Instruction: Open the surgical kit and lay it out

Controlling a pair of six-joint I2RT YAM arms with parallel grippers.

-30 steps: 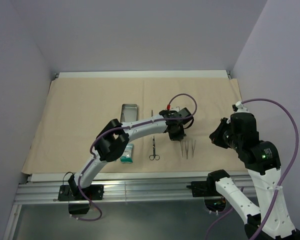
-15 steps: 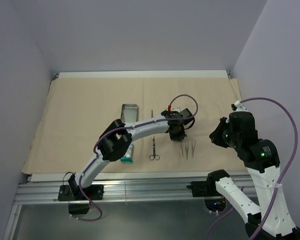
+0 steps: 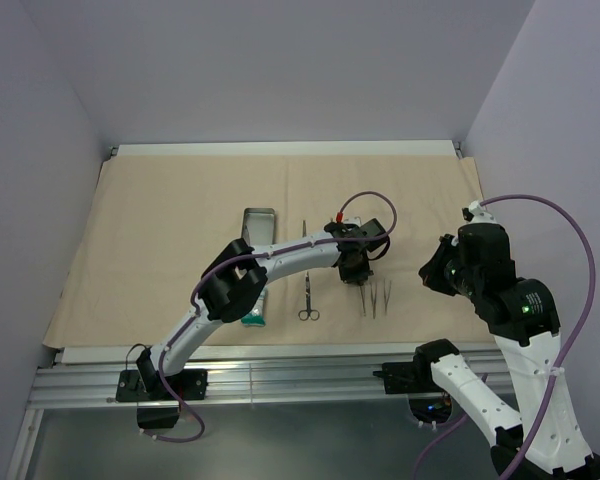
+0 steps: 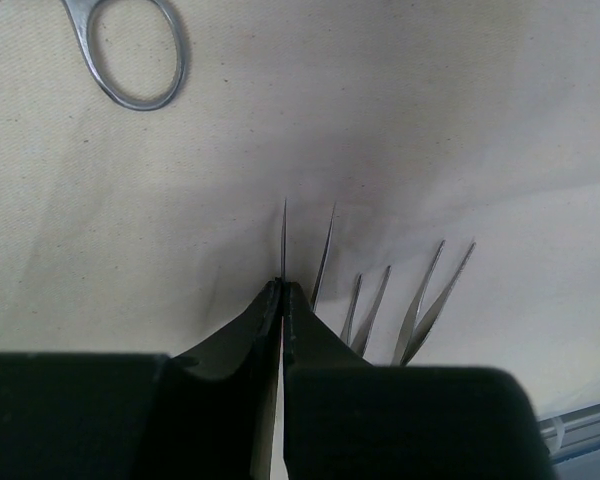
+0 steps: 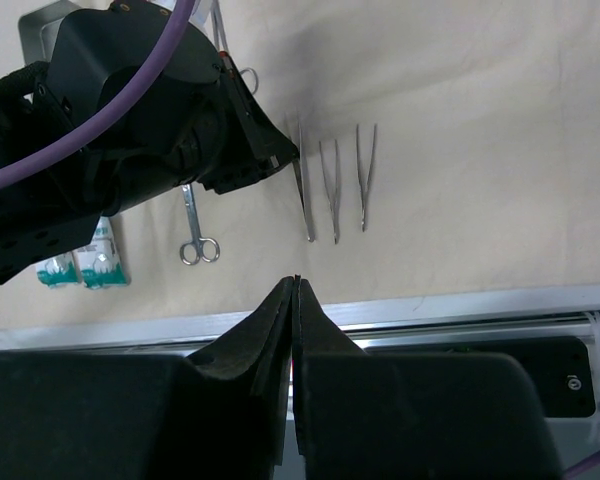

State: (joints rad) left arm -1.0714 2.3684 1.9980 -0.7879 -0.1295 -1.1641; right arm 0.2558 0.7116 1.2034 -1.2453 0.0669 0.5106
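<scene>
The left jaws have shifted slightly, pinching the leftmost tweezers; the right jaws hang together. Teal packets, scissors, three tweezers, then grey tray lie on tan wrap covering the counter; lilac walls behind

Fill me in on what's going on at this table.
On the spread tan drape lie the tray, scissors, packets and three tweezers in a row. The left gripper, jaws nearly shut, sits at the leftmost pair; whether it grips them is unclear. The right gripper hangs shut and empty nearby.
</scene>
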